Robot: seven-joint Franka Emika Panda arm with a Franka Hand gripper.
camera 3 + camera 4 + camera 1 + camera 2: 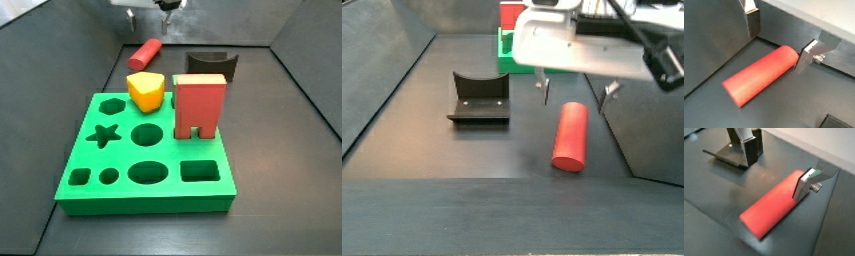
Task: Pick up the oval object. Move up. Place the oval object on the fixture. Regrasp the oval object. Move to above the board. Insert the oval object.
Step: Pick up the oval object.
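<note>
The oval object (759, 73), a long red peg, lies flat on the dark floor; it also shows in a wrist view (774, 203) and in both side views (144, 51) (571, 135). My gripper (777, 40) is open and empty, just above one end of the peg. Both fingers are above the peg, one to each side of it. In a side view the gripper (576, 92) hovers over the peg's board-side end. The black fixture (478, 98) stands beside the peg, apart from it. The green board (147, 150) lies further off.
A yellow rounded-triangle peg (146, 90) and a wide red arch block (201, 105) stand in the board. The fixture (207, 65) sits behind the board. Grey walls (80, 50) close in the floor, and one wall (811, 15) runs near the gripper.
</note>
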